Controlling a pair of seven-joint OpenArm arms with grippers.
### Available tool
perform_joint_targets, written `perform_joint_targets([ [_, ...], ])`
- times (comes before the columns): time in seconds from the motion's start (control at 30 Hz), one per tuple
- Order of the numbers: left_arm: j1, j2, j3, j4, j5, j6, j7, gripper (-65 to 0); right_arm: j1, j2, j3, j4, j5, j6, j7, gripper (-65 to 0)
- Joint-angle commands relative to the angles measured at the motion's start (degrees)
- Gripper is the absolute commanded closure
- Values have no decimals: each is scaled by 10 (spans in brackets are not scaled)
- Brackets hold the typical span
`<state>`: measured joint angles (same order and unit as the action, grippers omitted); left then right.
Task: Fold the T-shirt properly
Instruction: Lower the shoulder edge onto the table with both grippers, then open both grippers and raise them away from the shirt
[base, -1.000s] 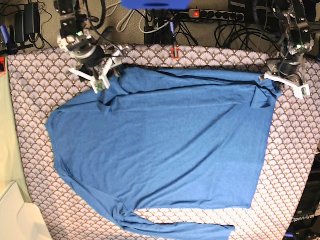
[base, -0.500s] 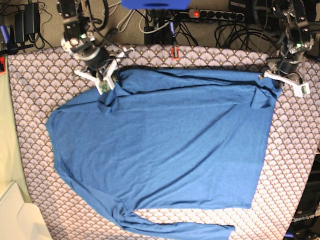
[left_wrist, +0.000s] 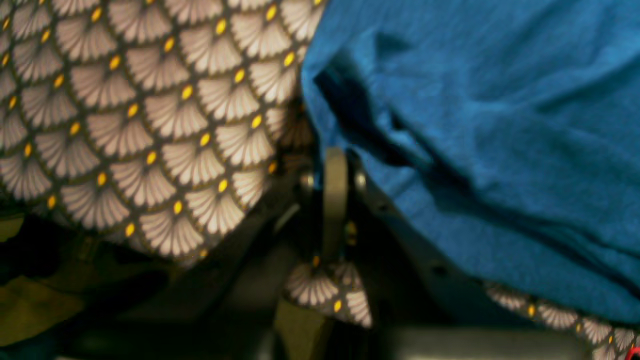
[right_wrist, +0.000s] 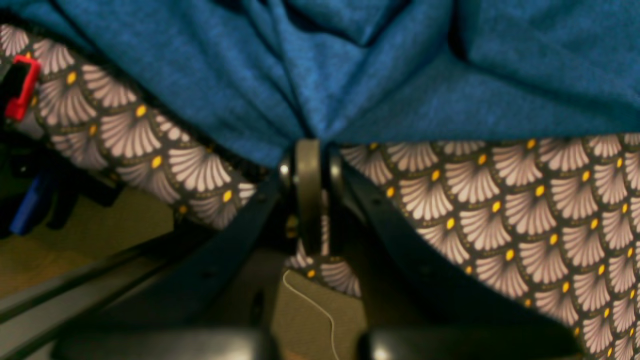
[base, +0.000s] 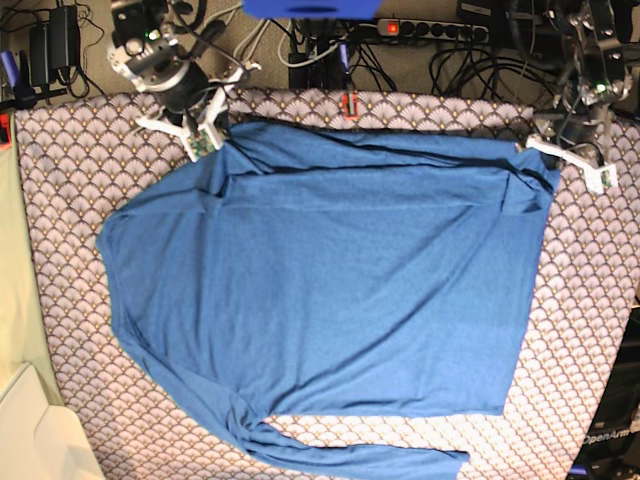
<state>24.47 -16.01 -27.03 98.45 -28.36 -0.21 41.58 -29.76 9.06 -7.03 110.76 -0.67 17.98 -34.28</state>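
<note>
The blue T-shirt (base: 330, 290) lies spread flat over the scallop-patterned cloth, with one long sleeve trailing along the near edge. In the base view my right gripper (base: 207, 143) sits at the shirt's far-left corner. In the right wrist view the right gripper (right_wrist: 310, 145) is shut, and the T-shirt (right_wrist: 350, 60) puckers where its hem is pinched. My left gripper (base: 540, 158) is at the shirt's far-right corner. In the left wrist view the left gripper (left_wrist: 335, 155) is shut at the edge of the T-shirt (left_wrist: 500, 125), which folds over beside it.
The scallop-patterned cloth (base: 70, 170) covers most of the table. A red clip (base: 349, 104) holds its far edge. Cables and a power strip (base: 430, 30) lie behind the table. A cream-white object (base: 30, 430) stands at the near-left corner.
My right gripper has shut on the shirt's far-left corner and drawn it toward the table's far edge. The left gripper and its corner have shifted slightly the same way.
</note>
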Motion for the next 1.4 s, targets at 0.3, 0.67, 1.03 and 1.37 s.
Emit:
perform_joint_targets([
  [0.3, 28, -9, -6, 19, -1, -1, -9, -4, -23, 19, 2, 22, 4, -1, 11, 0],
  [0.67, 48, -28, -6, 13, 0, -1, -9, -4, -54, 31, 2, 21, 4, -1, 51, 0],
  [1.03, 51, -25, -2, 7, 2, -1, -9, -4, -59, 31, 3, 15, 3, -1, 53, 0],
  [1.37, 50, -25, -1, -45, -2, -2, -9, -6, -60, 28, 3, 15, 3, -2, 51, -11],
])
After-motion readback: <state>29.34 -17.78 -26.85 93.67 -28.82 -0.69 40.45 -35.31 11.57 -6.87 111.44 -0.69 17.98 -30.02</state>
